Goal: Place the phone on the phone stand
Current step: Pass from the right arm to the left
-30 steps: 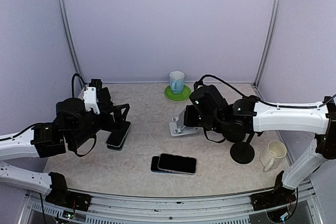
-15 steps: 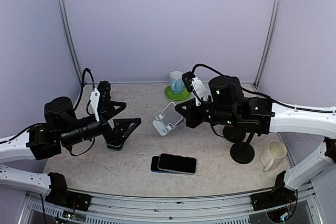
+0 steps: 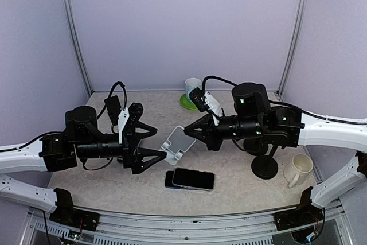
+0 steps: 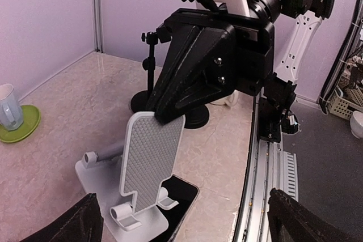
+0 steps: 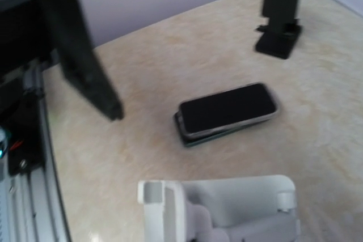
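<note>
Seen from above, the white phone stand (image 3: pixel 176 146) is held in the air above the middle of the table (image 3: pixel 229 193), with its back plate leaning toward the right of the frame. The right gripper (image 3: pixel 189 134) reaches in from the right, its fingers clenched on the top edge of that plate. The left gripper (image 3: pixel 153 143) comes in from the left, its fingers spread wide and holding nothing, their tips just beside the stand. The phone (image 3: pixel 194 178) lies flat just below the stand, toward the bottom of the frame. It rests on what looks like a second phone or a case, and its long axis runs left to right. In the left wrist view, the left arm's two fingers (image 4: pixel 76 225) show only at the bottom corners, far apart. Between them is the white phone stand (image 4: pixel 150 162), with the right gripper (image 4: pixel 170 118) pinching the top of its dotted plate. An end of the phone (image 4: pixel 184 194) peeks out beside its base. In the right wrist view, the phone (image 5: pixel 227 110) lies across the centre, screen up. The white phone stand (image 5: pixel 227 205) fills the bottom edge, and the right fingers themselves are not visible. Judging by this, the empty left gripper is the nearer free one, and the phone lies below and slightly right of it in the overhead frame, end-on to its reach.
</note>
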You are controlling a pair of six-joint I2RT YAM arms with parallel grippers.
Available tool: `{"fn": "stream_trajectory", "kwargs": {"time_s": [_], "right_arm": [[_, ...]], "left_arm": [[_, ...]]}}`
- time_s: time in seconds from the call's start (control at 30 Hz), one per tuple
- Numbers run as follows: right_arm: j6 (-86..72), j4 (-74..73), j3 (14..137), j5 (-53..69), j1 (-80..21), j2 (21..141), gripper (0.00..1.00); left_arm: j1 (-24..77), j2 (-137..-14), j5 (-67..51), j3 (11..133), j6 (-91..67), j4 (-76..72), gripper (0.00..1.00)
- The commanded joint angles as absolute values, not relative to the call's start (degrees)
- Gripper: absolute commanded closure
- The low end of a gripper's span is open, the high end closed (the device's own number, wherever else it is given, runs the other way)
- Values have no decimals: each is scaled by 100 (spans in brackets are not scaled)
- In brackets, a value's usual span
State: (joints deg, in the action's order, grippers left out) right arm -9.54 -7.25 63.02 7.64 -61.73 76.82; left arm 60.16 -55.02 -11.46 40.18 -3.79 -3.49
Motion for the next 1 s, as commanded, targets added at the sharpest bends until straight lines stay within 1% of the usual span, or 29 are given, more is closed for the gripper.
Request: {"fn": "stream_trajectory", "kwargs": {"time_s": [0.0, 0.1, 0.27, 0.37, 0.53, 0.7, 0.9, 0.97], "right_arm": [[-513, -708, 6224, 1350, -6267, 7456, 100], [-277, -771, 6206, 1456, -6361, 7416, 100], [-10, -849, 6163, 1636, -6461, 7361, 100], [111, -951, 6179, 1710, -6530, 7410, 100], [206, -1063, 6206, 1749, -6628, 7496, 100], [252, -1064, 6202, 1791, -6711, 7523, 100], [305, -1135, 6204, 1773, -6767, 7579, 100], [316, -1164, 6223, 1768, -6776, 7610, 100]], "left_arm": [[6039, -5578, -1413, 4153, -182, -190, 2], [6037, -5658, -1626, 4243, -127, -33, 5], [6000, -5811, -2135, 4347, -67, 65, 14], [5977, -5970, -2304, 4450, -21, 147, 20], [5959, -6308, -2595, 4677, 71, 289, 27], [5959, -6525, -2721, 4829, 126, 354, 33], [5952, -6527, -2760, 4783, 67, 103, 41], [5948, -6528, -2799, 4777, 56, 40, 45]]}}
